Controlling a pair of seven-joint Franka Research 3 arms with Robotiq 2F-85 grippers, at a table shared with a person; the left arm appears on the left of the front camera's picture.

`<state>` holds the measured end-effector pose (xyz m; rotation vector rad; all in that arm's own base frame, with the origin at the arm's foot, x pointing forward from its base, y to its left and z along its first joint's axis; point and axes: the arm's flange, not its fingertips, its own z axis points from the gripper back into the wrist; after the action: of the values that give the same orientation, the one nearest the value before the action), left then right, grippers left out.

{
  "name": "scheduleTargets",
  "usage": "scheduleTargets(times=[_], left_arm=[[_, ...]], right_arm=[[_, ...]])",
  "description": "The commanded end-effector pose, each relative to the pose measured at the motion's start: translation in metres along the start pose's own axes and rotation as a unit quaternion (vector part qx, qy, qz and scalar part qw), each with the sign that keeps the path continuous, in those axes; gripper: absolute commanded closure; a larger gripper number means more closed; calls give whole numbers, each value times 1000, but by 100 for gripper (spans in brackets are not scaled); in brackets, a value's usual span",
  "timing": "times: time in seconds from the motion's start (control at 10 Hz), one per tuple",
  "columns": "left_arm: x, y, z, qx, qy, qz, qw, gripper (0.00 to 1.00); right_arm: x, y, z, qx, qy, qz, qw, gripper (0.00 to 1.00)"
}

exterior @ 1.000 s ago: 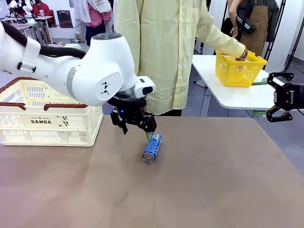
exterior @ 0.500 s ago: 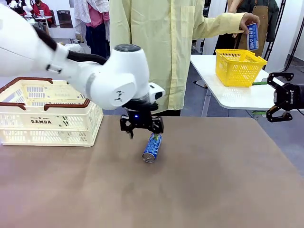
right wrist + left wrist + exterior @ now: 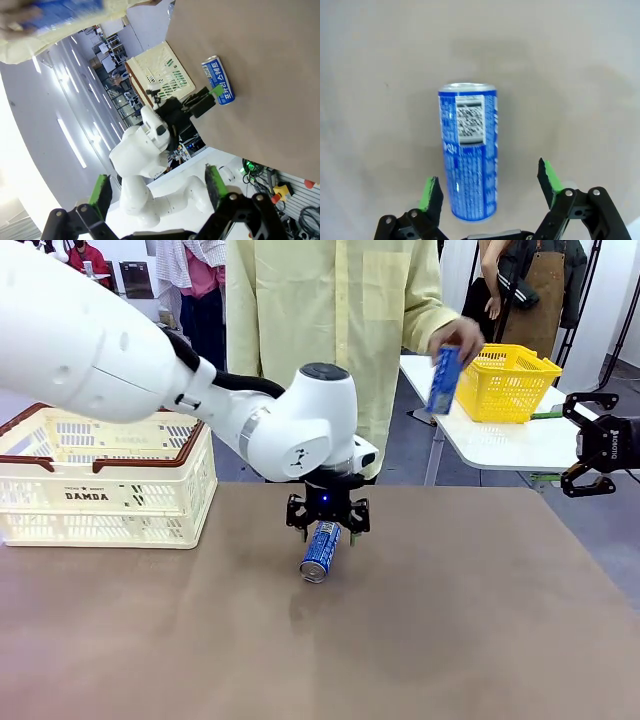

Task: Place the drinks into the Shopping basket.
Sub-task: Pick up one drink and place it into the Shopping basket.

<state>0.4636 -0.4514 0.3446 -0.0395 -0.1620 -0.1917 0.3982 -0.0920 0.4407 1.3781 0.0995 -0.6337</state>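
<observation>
- Cream-white plastic forms the Shopping basket, which is set on the left of the brown table.
- The left gripper is spread wide over a blue can laid on its side mid-table. The can is flanked by the green pads but not clamped.
- A second blue can is gripped by a person's hand beside the yellow basket.
- The right gripper is seen spread wide and empty at the right edge.
</observation>
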Motion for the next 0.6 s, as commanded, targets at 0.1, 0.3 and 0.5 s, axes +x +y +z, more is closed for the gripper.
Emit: scheduleTargets(times=[0.1,0.3,0.5], left_arm=[[5,32,18,15,-19,32,999,0],[-39,138,108,-172,3,-35,985,0],[-91,245,149,-294,33,-68,953,0]], right_arm=[[-1,2,2,-4,4,2,1000,0],[-1,2,2,-4,4,2,1000,0],[-1,2,2,-4,4,2,1000,0]])
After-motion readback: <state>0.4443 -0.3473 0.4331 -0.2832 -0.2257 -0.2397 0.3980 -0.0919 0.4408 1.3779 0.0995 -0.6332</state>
